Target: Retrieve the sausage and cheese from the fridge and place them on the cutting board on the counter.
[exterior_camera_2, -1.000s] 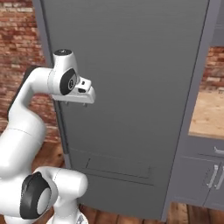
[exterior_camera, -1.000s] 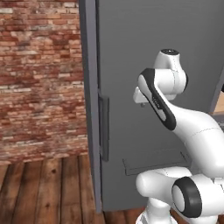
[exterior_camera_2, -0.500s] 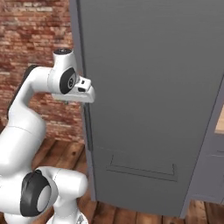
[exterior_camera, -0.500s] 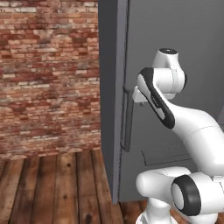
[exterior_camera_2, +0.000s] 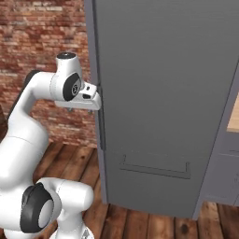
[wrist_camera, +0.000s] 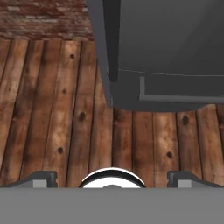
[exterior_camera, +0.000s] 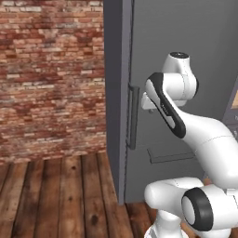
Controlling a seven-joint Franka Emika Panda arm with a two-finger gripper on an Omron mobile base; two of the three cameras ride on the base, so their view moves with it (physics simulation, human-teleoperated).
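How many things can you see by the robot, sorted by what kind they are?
Fridges: 1, the tall dark grey fridge, door shut.
Bar handles: 2, the vertical handle and the lower horizontal one on the fridge.
Grippers: 1, the gripper, pointing down at the wooden floor.
Brick walls: 1, the brick wall.
Counters: 1, a bit of the counter at the edge.
Total: 6, plus the floor.

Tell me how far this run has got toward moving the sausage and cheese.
Nothing looks done yet. The fridge door is shut, with its bar handle untouched, so neither food item is out. In hand: the arm is raised in front of the door, and the hand view looks down at the wood floor with the pincer open and empty. Left: open the door, fetch both items and carry them to the board.
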